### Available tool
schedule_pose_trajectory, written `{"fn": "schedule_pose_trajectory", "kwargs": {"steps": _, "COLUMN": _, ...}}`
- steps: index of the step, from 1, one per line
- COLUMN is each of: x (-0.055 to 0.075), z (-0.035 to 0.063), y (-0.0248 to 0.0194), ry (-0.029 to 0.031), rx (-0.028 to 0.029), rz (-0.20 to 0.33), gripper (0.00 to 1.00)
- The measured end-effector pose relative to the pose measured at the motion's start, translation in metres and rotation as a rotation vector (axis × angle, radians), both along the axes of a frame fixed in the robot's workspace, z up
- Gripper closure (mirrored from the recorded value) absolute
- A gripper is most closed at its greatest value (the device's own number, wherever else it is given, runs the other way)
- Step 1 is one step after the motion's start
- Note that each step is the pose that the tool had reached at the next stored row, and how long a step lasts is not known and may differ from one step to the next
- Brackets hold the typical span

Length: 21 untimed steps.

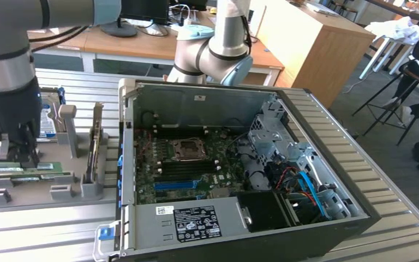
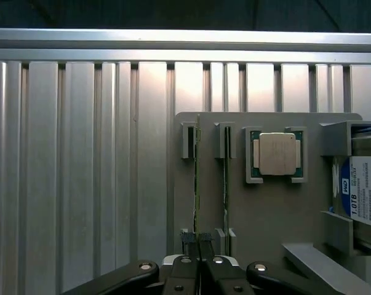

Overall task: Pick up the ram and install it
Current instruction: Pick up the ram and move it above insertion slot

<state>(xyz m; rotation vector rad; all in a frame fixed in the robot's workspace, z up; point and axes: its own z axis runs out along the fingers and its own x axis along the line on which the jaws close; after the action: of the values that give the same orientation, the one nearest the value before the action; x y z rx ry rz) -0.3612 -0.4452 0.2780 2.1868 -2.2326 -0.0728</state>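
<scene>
Ram [image 2: 197,178] is held on edge above the grey holder [image 2: 271,212], nine o'clock from the computer case [image 1: 195,101] in the exterior view; the claw [image 2: 197,241] is pinched nearly shut on its middle. Lifted so, it could still knock the twin stick [image 2: 226,184] beside

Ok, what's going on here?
The robot arm's claw is shut on the middle of a thin green ram stick, which is held on edge above the grey plastic holder, already lifted out. A second matching stick stands beside it. The open black computer case sits to the exterior view's right.
</scene>
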Motion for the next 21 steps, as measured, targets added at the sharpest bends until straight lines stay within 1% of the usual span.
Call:
{"fn": "schedule_pose_trajectory", "kwargs": {"steps": 20, "x": 0.001, "z": 0.0580, "y": 0.0000, "ry": 0.0004, "rx": -0.0001, "rz": 0.000, "gripper": 0.88}}
{"fn": "schedule_pose_trajectory", "kwargs": {"steps": 21, "x": 0.001, "z": 0.0591, "y": -0.0001, "ry": 0.0003, "rx": 0.0020, "rz": 0.000, "gripper": 0.88}}
